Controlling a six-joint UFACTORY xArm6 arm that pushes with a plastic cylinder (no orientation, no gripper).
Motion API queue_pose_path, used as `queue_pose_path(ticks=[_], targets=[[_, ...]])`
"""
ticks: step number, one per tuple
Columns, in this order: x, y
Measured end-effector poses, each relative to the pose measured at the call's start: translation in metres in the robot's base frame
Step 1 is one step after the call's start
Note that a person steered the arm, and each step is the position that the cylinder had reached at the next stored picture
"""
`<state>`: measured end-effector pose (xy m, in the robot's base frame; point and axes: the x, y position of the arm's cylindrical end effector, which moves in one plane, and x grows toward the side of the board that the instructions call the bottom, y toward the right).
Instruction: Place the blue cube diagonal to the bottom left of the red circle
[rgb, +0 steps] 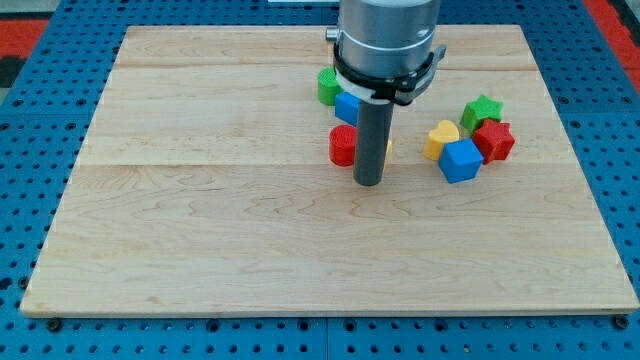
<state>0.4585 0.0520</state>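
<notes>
The blue cube (461, 160) lies right of centre on the wooden board (200, 220), touching a yellow heart (440, 138) on its left and a red star (494, 140) on its right. The red circle (343, 146) lies near the middle, partly hidden behind my rod. My tip (368, 183) rests just right of and below the red circle, well to the left of the blue cube.
A green star (482, 110) sits above the red star. A green block (327, 86) and another blue block (347, 107) lie above the red circle, partly hidden by the arm. A sliver of a yellow block (388, 146) shows behind the rod.
</notes>
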Motion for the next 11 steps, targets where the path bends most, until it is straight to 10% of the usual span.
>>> queue_pose_path(ticks=[2,5,11], targets=[[0.02,0.007],[0.002,0.178],[0.068,0.016]])
